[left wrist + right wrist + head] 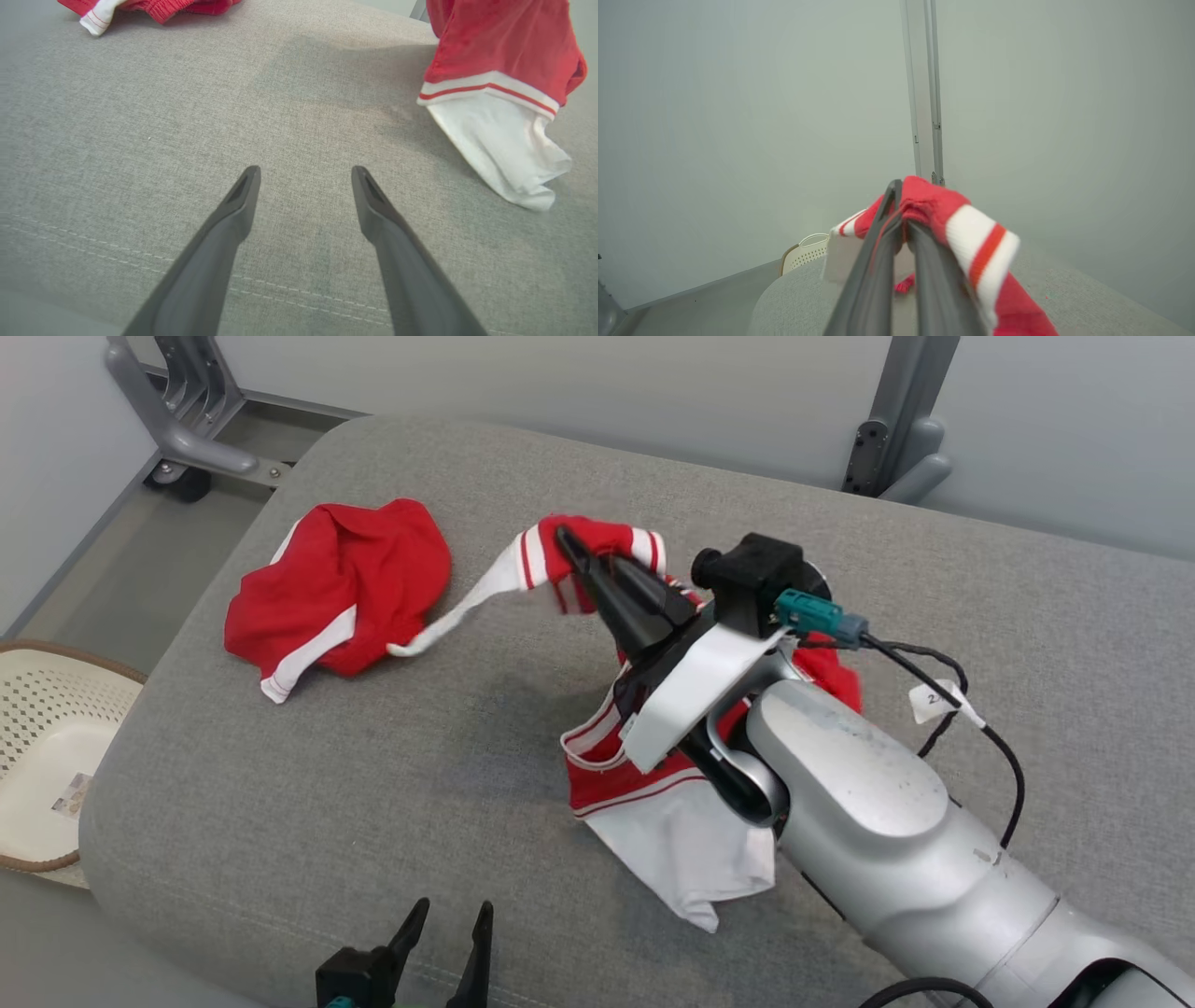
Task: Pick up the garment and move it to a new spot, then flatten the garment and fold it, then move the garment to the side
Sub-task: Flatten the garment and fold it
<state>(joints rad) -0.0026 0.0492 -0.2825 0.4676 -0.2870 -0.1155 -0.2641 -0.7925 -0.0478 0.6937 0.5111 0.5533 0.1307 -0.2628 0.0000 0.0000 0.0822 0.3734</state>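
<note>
In the head view, the right claw (566, 536) is pressed together on a striped red-and-white edge of the garment (607, 534), held above the grey bench (327, 775). A white strip runs from there to a red heap lying on the bench's left part. The rest hangs below the arm, its white end touching the bench. The left claw (454, 907) stands spread and empty at the lower edge. A pale basket (37, 728) sits on the floor beside the bench.

In the left wrist view, the left claw (306, 173) is spread over bare bench (187, 116), with the garment's (495, 56) hanging end at upper right, apart from it.

In the right wrist view, the right claw (899, 214) pinches the garment (934, 200), whose striped band drapes over one finger.
</note>
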